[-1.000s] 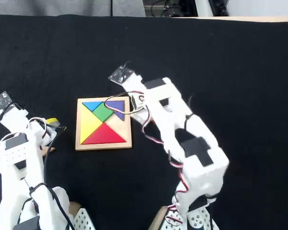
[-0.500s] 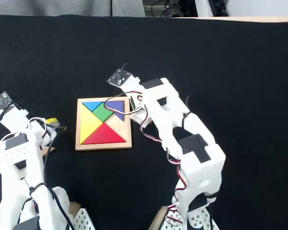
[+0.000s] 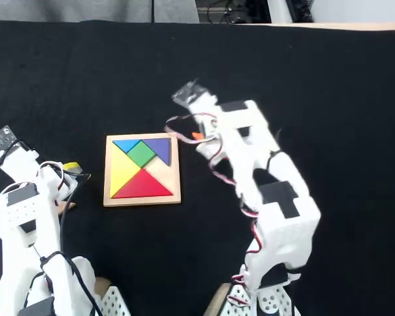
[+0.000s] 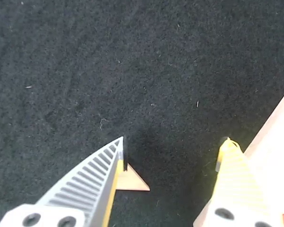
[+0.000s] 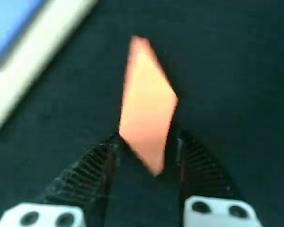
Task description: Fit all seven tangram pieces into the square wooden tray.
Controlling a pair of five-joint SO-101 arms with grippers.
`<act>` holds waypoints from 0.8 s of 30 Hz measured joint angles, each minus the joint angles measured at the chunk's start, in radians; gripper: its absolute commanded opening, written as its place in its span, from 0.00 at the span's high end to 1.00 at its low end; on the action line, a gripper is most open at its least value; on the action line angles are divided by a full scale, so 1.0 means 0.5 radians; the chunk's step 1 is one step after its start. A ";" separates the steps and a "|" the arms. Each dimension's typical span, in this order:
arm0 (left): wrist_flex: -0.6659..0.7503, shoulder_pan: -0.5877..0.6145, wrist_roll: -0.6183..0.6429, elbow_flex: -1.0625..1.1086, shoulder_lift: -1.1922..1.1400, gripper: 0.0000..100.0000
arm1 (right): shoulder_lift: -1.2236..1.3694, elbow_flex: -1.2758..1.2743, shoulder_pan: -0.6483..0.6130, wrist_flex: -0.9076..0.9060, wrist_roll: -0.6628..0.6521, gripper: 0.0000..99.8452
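The square wooden tray (image 3: 142, 200) lies left of centre and holds blue (image 3: 126, 144), green (image 3: 141, 155), purple (image 3: 159, 147), yellow (image 3: 121, 171) and red (image 3: 143, 185) pieces. A pale wood-coloured patch (image 3: 162, 170) shows at its right side. My right gripper (image 3: 196, 135) hangs just right of the tray's far right corner, part open, with an orange piece (image 5: 147, 104) lying loose at its fingertips. The tray's rim (image 5: 42, 40) passes close by it. Left of the tray, my left gripper (image 4: 173, 151) stands open low over the black cloth. A small tan triangle (image 4: 132, 182) lies by one finger.
Black cloth covers the whole table, with open room to the right and behind the tray. The tray's corner (image 4: 279, 137) sits close beside my left gripper. The arm bases stand at the front edge.
My right gripper has drawn away from the tray's right edge, moving right and farther back to the orange piece. The left arm has kept still.
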State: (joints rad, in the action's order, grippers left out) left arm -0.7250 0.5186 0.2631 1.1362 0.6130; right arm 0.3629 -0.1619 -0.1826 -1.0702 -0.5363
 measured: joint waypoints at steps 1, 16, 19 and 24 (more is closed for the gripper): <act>0.000 0.000 0.000 0.000 0.000 0.69 | -0.003 0.043 0.031 -0.037 0.028 0.81; 0.000 -0.043 0.000 0.000 0.000 0.69 | 0.086 0.322 -0.126 -0.304 0.574 0.70; 0.000 -0.043 0.000 0.000 0.000 0.69 | 0.187 0.371 -0.120 -0.264 0.531 0.70; 0.000 -0.043 0.000 0.000 0.000 0.69 | 0.334 0.473 -0.120 -0.245 0.414 0.70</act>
State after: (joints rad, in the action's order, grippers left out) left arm -0.7250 0.4971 0.2631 1.1362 0.6130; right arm 0.5301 0.0744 -0.2424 -1.1930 -0.3291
